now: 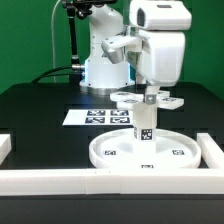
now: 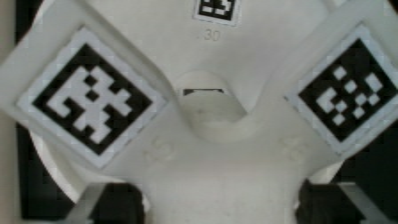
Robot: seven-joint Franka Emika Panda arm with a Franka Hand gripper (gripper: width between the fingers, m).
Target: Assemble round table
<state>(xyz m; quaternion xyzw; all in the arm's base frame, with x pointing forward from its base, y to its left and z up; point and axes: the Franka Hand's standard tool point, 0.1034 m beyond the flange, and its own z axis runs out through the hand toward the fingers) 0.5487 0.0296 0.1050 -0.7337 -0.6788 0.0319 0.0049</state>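
Note:
The large rimmed round disc (image 1: pixel 120 152) lies flat on the table near the front wall. The short cylinder leg (image 1: pixel 145 126) stands upright at its middle, a tag facing the camera. The cross-shaped foot piece (image 1: pixel 168 101) sits level on top of the leg. My gripper (image 1: pixel 148 92) comes down from above and is shut on the foot piece's middle. In the wrist view the foot piece (image 2: pixel 199 110) fills the frame with tags on two of its arms. The dark fingers (image 2: pixel 118 206) press on both sides of its white body at my gripper (image 2: pixel 221 206).
The marker board (image 1: pixel 92 117) lies flat behind the disc, towards the exterior view's left. A white rectangular border wall (image 1: pixel 60 180) runs along the front and up both sides. The robot base (image 1: pixel 105 60) stands at the back.

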